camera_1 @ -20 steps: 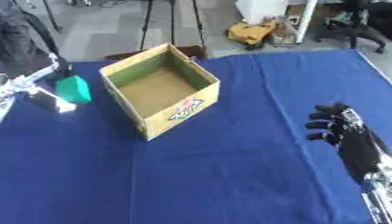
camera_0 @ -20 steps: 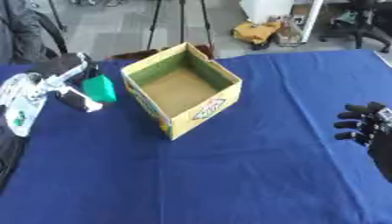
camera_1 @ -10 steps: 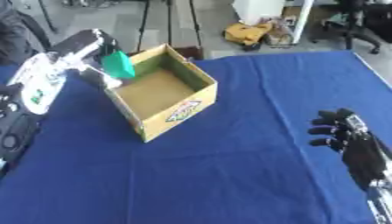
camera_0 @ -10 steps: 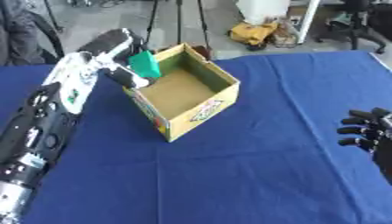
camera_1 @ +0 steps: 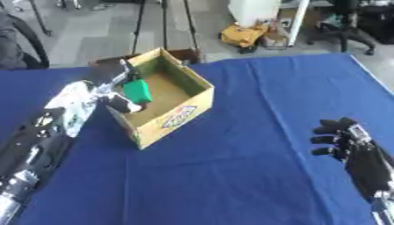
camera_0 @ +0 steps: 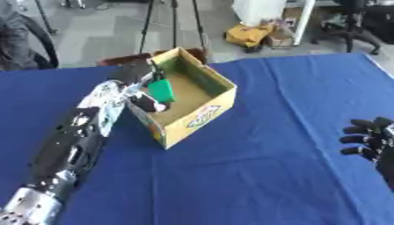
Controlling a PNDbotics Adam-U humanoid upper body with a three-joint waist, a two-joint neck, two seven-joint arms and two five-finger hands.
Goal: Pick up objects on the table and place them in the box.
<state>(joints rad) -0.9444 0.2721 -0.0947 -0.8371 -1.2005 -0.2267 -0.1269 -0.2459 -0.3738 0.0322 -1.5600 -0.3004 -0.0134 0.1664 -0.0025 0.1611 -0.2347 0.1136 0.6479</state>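
An open, yellow-sided cardboard box (camera_0: 192,115) with green inner walls, a brown floor and a coloured label on its near outer wall stands on the blue-covered bench (camera_0: 254,176), turned so that 1 corner points toward the viewer. A small green block (camera_0: 162,91) is held tilted over the box's left part, at about the height of its rim, pinched in the curled fingers of the left robot hand (camera_0: 141,83), which reaches over the left wall.

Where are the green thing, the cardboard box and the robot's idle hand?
green object (camera_0: 162,90): left eye view, middle of its green face.
box (camera_0: 202,116): left eye view, outer front wall by the printed logo.
right hand (camera_1: 355,149): right eye view, back of the hand.
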